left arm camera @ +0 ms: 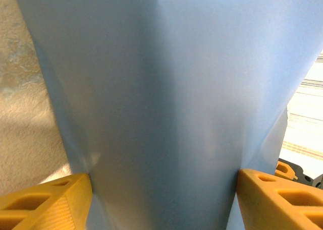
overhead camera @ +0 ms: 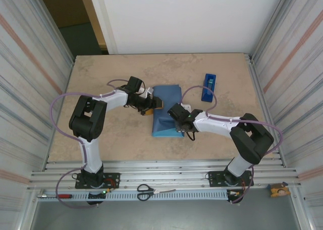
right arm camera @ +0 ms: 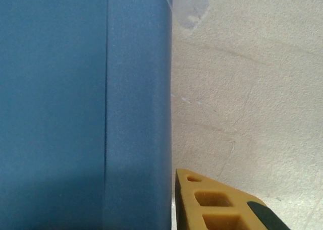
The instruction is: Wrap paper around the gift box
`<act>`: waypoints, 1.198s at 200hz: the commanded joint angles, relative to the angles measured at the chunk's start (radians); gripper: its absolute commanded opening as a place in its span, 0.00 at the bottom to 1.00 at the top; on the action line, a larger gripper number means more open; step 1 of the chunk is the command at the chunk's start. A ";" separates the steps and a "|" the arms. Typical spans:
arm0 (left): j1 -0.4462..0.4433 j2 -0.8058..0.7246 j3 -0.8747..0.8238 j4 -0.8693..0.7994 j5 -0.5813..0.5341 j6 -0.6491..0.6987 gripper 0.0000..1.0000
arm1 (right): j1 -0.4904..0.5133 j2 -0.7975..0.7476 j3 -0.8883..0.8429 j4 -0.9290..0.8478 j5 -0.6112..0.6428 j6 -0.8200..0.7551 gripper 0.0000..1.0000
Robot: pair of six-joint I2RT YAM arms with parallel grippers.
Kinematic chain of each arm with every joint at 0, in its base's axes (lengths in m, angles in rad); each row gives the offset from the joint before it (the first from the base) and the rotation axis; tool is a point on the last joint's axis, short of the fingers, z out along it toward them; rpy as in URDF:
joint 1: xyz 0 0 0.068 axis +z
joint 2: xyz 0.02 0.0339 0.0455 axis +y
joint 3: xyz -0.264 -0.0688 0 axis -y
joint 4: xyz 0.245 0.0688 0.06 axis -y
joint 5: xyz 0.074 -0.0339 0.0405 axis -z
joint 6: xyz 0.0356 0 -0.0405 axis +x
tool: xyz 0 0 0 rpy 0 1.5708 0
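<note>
Two hands work at the paper [overhead camera: 165, 109], folded in the middle of the table [overhead camera: 101, 78]. Your left hand [overhead camera: 153, 107] grips its left side. Your right hand [overhead camera: 179, 116], at the right edge, is nearly clenched. Press that fold flat and hold tight.

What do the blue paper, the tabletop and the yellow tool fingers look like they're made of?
Paper: thin matte sheet, likely wrapping paper; it holds a crisp fold line. Tabletop: beige, mottled, low sheen; stone-look laminate or tile, unclear which. Left tool fingers: yellow-orange plastic with open lattice cells, possibly printed.
</note>
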 commanded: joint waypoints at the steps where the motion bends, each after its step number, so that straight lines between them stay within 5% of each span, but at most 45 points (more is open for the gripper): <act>1: 0.005 0.030 -0.035 -0.069 -0.032 0.025 0.75 | 0.003 0.024 0.025 -0.007 0.048 0.041 0.19; 66: 0.007 0.031 -0.038 -0.066 -0.031 0.023 0.75 | -0.007 0.012 0.014 0.004 0.008 0.024 0.00; 112: 0.009 0.033 -0.037 -0.066 -0.031 0.025 0.75 | -0.001 0.015 0.017 -0.013 0.008 0.027 0.00; 123: 0.009 0.033 -0.038 -0.067 -0.031 0.024 0.75 | 0.005 0.010 0.011 -0.026 0.015 0.033 0.11; 158: 0.009 0.034 -0.038 -0.067 -0.032 0.026 0.75 | 0.017 0.009 -0.013 -0.041 -0.004 0.038 0.19; 211: 0.010 0.035 -0.035 -0.066 -0.031 0.024 0.75 | 0.013 0.028 -0.030 -0.015 -0.031 0.050 0.00; 239: 0.010 0.037 -0.033 -0.069 -0.029 0.025 0.75 | 0.011 0.025 -0.024 -0.022 -0.036 0.046 0.00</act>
